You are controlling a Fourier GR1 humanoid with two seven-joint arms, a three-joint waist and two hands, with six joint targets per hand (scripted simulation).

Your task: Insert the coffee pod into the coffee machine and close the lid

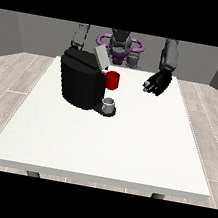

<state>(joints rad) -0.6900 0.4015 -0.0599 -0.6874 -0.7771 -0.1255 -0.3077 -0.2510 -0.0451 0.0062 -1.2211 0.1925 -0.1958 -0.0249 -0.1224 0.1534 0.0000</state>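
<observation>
On the smooth white table [124,149] stands a boxy black coffee machine [80,83] with its grey lid [101,56] raised. A red thing at the machine [113,80] is cylindrical. Below it a small grey thing [109,104] sits on the base. The hand at the view's right [158,82] hovers, fingers curled, holding nothing.

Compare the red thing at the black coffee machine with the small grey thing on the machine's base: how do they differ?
The red thing at the machine is red; the grey thing is pale grey. The red thing sits higher, beside the machine's top; the grey thing sits lower, on the base. The red thing looks larger. Both are at the black coffee machine's front.
</observation>
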